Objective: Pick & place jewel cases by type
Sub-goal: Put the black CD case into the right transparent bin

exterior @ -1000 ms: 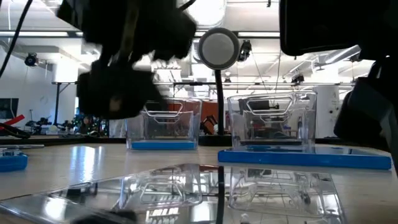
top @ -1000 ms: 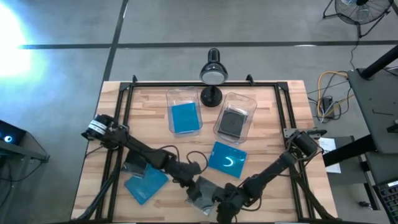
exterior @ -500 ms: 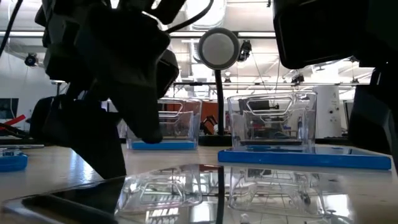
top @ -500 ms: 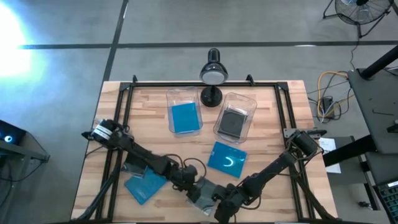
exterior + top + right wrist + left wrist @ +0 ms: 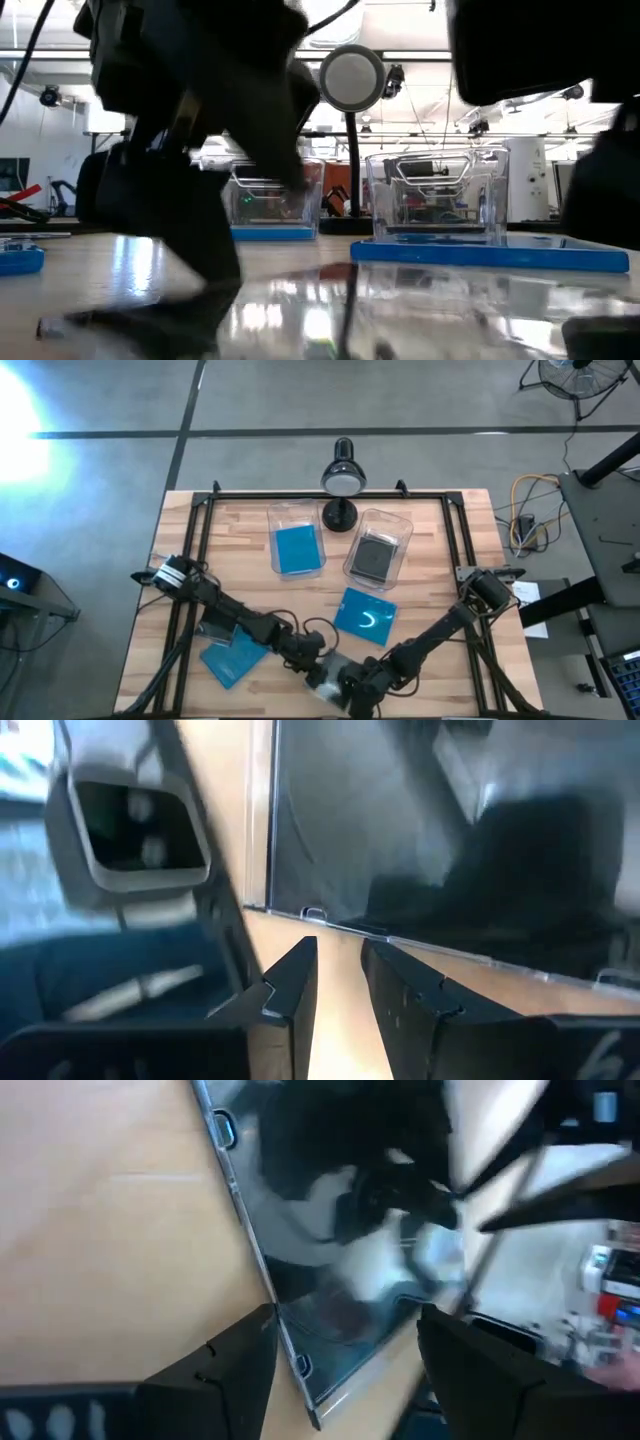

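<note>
Two bins stand side by side at the desk's (image 5: 450,560) far middle, left bin (image 5: 296,545) and right bin (image 5: 379,548), each with a jewel case inside. Lamp (image 5: 341,480) behind, between them. Front edge: left tool (image 5: 312,660) and right tool (image 5: 352,686) meet over a flat case (image 5: 328,672).

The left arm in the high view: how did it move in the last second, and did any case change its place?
The left gripper has moved toward the table's near edge, down to the clear jewel case, where the right gripper also is. Its fingers straddle the case's edge, open. Neither visibly grips it. The blue cases and both bins stayed put.
</note>
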Robot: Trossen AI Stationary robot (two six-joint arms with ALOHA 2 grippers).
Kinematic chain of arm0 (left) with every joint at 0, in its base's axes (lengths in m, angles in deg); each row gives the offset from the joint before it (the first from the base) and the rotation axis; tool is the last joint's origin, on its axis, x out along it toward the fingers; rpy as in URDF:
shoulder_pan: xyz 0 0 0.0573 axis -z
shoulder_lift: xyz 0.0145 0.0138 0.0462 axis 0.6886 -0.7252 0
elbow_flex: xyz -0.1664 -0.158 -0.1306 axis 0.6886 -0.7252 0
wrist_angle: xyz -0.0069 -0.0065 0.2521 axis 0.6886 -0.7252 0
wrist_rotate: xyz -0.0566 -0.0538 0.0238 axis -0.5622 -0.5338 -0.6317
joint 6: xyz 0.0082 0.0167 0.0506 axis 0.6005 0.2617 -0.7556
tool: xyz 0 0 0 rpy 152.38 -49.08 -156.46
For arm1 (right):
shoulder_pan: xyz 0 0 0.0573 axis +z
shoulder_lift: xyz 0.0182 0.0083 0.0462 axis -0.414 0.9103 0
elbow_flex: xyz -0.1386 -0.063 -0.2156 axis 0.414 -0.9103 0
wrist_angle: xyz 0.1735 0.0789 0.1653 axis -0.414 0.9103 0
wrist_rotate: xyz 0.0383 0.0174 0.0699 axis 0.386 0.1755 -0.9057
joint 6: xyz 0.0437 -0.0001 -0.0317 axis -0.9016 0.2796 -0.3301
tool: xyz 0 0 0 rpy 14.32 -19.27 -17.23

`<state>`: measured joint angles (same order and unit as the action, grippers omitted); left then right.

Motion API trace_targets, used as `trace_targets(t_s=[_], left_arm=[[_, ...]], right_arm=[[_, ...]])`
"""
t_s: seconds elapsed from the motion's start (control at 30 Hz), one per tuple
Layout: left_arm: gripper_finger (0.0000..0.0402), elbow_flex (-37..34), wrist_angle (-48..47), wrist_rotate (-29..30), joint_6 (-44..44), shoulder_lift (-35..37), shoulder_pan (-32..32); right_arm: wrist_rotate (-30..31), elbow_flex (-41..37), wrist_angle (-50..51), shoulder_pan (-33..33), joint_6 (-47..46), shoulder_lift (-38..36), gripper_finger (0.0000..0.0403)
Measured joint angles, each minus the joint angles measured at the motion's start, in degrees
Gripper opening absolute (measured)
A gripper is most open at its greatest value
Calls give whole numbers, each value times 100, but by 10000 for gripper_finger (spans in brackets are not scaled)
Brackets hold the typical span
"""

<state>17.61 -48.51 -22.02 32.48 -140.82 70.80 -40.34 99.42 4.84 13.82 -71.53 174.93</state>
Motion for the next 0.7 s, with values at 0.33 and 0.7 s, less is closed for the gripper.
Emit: trace_targets(t_s=[0.33, 0.7], left_arm=[[213, 113, 2169, -356, -61, 64, 9], [213, 111, 2215, -342, 35, -6, -10]], right_arm=[[-409, -68, 145, 91, 544, -13, 84], [-365, -84, 76, -149, 1128, -13, 82]])
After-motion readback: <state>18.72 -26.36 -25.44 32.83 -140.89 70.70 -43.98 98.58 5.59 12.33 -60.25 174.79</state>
